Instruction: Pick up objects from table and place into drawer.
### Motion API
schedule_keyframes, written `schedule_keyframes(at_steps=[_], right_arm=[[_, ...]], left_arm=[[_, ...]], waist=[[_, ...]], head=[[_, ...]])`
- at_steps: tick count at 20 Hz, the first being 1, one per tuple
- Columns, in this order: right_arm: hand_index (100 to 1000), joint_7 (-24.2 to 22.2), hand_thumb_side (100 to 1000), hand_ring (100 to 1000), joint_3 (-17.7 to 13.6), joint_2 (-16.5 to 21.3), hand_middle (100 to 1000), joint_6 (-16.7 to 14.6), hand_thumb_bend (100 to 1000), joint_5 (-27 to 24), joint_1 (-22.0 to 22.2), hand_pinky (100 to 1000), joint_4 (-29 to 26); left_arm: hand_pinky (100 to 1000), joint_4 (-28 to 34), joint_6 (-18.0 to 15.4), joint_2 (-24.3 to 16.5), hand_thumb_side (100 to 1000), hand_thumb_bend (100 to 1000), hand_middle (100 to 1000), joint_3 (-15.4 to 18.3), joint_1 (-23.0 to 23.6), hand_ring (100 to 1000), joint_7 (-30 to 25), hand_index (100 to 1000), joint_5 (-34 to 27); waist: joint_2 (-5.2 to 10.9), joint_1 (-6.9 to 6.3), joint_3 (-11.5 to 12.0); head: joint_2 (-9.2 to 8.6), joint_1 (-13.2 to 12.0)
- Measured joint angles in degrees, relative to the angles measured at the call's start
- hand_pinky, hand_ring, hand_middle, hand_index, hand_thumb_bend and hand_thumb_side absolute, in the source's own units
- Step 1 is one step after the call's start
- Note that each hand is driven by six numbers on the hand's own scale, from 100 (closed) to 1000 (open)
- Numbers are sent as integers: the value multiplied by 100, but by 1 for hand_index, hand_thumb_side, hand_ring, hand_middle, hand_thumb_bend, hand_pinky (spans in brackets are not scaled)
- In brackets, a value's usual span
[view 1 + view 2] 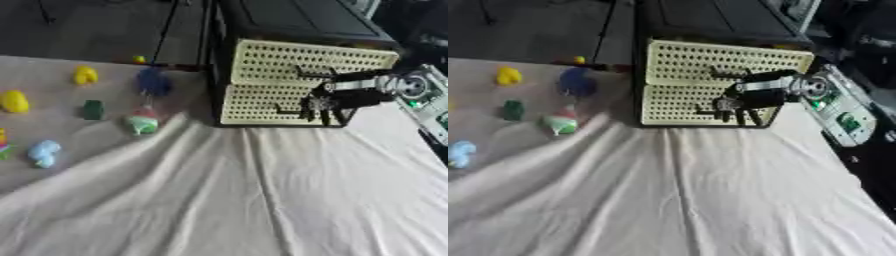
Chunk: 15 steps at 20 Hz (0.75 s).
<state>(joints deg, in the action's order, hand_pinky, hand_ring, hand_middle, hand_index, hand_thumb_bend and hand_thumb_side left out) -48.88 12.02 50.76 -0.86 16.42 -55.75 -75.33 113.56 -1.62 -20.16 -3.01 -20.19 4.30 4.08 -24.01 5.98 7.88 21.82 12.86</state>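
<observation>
Cream perforated drawer (271, 82), two tiers

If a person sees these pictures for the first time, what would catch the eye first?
Probably the cream perforated drawer unit standing at the far middle of the table, with the robot's right hand reaching in from the right, right at its front. Next, the bright small toys on the far left of the white cloth: a yellow one, a blue one and a dark green block.
</observation>
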Motion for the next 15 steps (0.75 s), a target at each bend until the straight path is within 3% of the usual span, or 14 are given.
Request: schedule_keyframes(at_steps=[8,10,12,15], right_arm=[[750,229,1000,560,-92,-1,650,39,100,-33,-67,371,17],[768,300,1000,613,-92,-6,714,3,100,-57,-61,424,50],[805,333,1000,724,-90,-6,799,-34,100,-105,-16,549,61],[857,335,1000,804,-87,-7,878,-83,100,-227,40,651,86]], left_arm=[[580,0,10,1,989,100,697,-1,-2,687,-19,960,-1],[581,0,11,2,989,100,697,-1,-3,688,-21,960,-1],[583,0,11,3,991,100,698,-1,-4,689,-21,960,-1],[584,0,12,11,990,100,698,-2,-4,689,-22,960,-1]], waist=[[-1,10,40],[-1,10,40],[-1,10,40],[-1,5,40]], head=[[-37,17],[-39,26],[-48,30],[-61,30]])
